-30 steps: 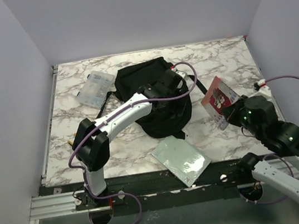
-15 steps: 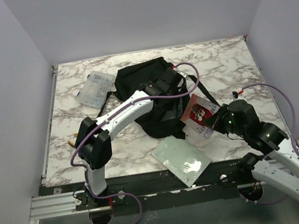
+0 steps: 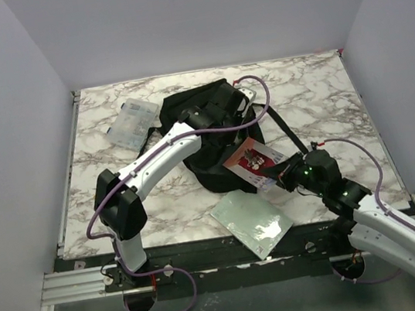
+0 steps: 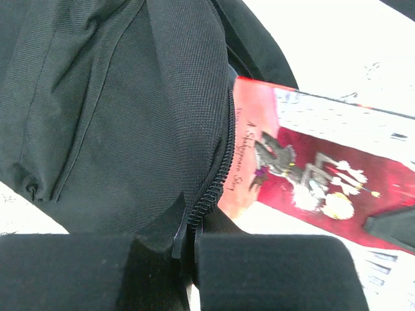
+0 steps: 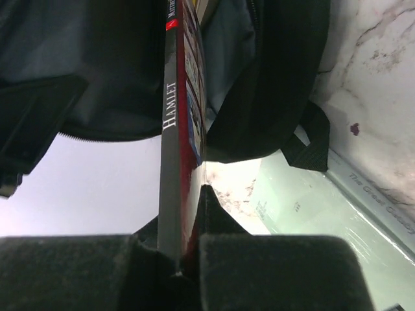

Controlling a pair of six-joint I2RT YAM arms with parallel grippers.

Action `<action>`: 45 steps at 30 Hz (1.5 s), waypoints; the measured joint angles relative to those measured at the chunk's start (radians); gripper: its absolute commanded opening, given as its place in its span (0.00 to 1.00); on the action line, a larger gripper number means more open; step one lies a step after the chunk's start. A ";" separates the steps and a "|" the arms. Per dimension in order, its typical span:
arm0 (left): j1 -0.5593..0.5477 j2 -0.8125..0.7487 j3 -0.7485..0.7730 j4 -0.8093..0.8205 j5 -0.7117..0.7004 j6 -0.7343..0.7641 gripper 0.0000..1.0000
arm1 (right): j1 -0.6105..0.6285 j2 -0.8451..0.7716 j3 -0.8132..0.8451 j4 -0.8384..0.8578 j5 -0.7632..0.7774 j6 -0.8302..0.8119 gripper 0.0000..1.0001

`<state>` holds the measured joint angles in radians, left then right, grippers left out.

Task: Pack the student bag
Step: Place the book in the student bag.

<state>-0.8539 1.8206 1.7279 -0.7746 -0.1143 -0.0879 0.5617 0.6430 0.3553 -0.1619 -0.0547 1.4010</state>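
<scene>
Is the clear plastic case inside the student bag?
No, the clear plastic case lies on the marble table outside the student bag, toward the far left corner.

1. Soft, even overhead light is filling the top view, brightening the marble worktop and leaving only faint shadows beneath the arms.
2. The student bag is swallowing that light, reading as a near-featureless black mass.
3. A glossy patch is glaring on the pale green book.
4. In the left wrist view, the worktop is blowing out to white, the bag's weave is showing crisp, and the left end effector is blurring at the bottom edge.
5. In the right wrist view, the bag's interior is lying dim, the Hamlet paperback is sitting in focus, and the right end effector is smearing into darkness.
</scene>
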 measured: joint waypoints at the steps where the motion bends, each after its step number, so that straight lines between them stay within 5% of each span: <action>1: 0.005 -0.004 0.002 0.000 0.011 0.001 0.00 | 0.000 0.026 -0.024 0.055 -0.010 0.027 0.00; 14: 0.057 -0.020 0.003 -0.001 0.141 -0.013 0.00 | 0.001 0.368 -0.042 0.573 -0.030 0.176 0.01; 20: 0.109 -0.030 0.003 0.002 0.197 -0.031 0.00 | 0.051 0.700 0.117 0.685 0.172 0.200 0.00; 22: 0.122 -0.041 0.003 0.005 0.200 -0.031 0.00 | 0.076 0.806 0.167 0.736 0.220 0.201 0.08; 26: 0.141 -0.058 0.002 0.011 0.176 -0.017 0.00 | 0.094 1.092 0.276 0.935 0.294 0.196 0.48; 28: 0.148 -0.061 -0.001 0.013 0.169 -0.011 0.00 | 0.090 1.161 0.274 0.981 0.292 0.180 0.58; 34: 0.153 -0.061 -0.002 0.015 0.179 -0.009 0.00 | 0.083 1.121 0.209 1.041 0.216 0.126 0.78; 45: 0.142 -0.061 -0.002 0.017 0.197 -0.009 0.00 | 0.082 0.916 0.164 0.794 0.100 0.024 0.74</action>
<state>-0.7116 1.7596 1.7256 -0.7578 0.0830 -0.0967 0.6441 1.5589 0.5194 0.6323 0.0456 1.4254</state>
